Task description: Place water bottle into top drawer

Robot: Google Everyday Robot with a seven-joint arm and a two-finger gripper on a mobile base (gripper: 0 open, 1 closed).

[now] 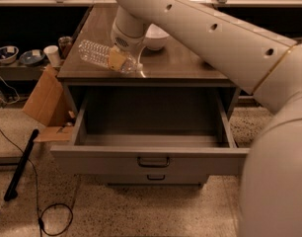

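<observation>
- Your gripper [123,63] was over the front-left part of the cabinet top [190,64], at the end of the thick, smooth white arm [225,38] that came in from the right.
- You had its claw pinching the water bottle [97,53]; one tan finger pad [116,59] lay across the near side, toward the neck end.
- The water bottle lay on its side, base end pointing left and slightly raised, neck end low near the front edge of the top; whether it touched the wood, you couldn't tell.
- It was clear plastic with ribbed, bumpy walls that caught the light; the cap end stuck out to the right of the claw.
- The cabinet top was dark brown wood, flat and slightly glossy.
- The top drawer [101,158] stood pulled out below it: a wide grey box with flat walls and a dark metal loop handle [153,161].
- A shallower lower drawer [156,177] showed under it.
- A round white bowl [157,36] sat behind the claw.
- A brown cardboard box [45,100] leaned to the cabinet's left, and a paper cup [52,55] stood on the low shelf.
- The floor [141,211] was speckled stone, with a black cable [47,214] looped on it.
</observation>
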